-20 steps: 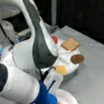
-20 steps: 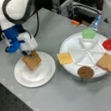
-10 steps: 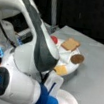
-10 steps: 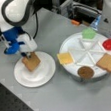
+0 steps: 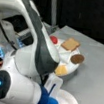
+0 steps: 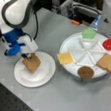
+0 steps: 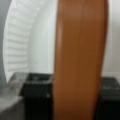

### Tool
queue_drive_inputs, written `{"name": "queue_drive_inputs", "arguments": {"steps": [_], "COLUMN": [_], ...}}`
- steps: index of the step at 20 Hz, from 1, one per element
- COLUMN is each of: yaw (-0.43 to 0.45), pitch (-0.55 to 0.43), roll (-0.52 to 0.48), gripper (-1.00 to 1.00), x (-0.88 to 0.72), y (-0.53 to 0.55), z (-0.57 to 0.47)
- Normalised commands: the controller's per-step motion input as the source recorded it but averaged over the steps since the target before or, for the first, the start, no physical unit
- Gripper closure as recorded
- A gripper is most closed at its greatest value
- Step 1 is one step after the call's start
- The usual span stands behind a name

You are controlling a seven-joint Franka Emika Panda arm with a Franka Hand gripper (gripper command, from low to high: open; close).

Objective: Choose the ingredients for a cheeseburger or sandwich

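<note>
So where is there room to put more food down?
The white plate is bare apart from the toast square that the gripper holds. The divided tray is crowded at its rim, but a few wedges are free.

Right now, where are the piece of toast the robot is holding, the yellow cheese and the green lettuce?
toast square (image 6: 31,63), a front view, middle of its face.
cheese square (image 6: 65,58), a front view, its centre.
lettuce (image 6: 88,33), a front view, its centre.

Brown toast square (image 6: 31,63), white plate (image 6: 44,76)
</note>
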Motion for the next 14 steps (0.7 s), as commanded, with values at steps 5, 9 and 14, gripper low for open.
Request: {"name": "queue_drive_inputs", "arguments": {"steps": [5,9,14], "yaw": [0.206,0.187,0.161], "pitch": [0.020,-0.002,-0.003], "roll": [0.192,0.173,0.170], "gripper": [1.00,1.00,1.00], "x": [0.19,0.21,0.24], "y": [-0.15,-0.19,-0.23], "z": [-0.04,-0.04,-0.02]}}
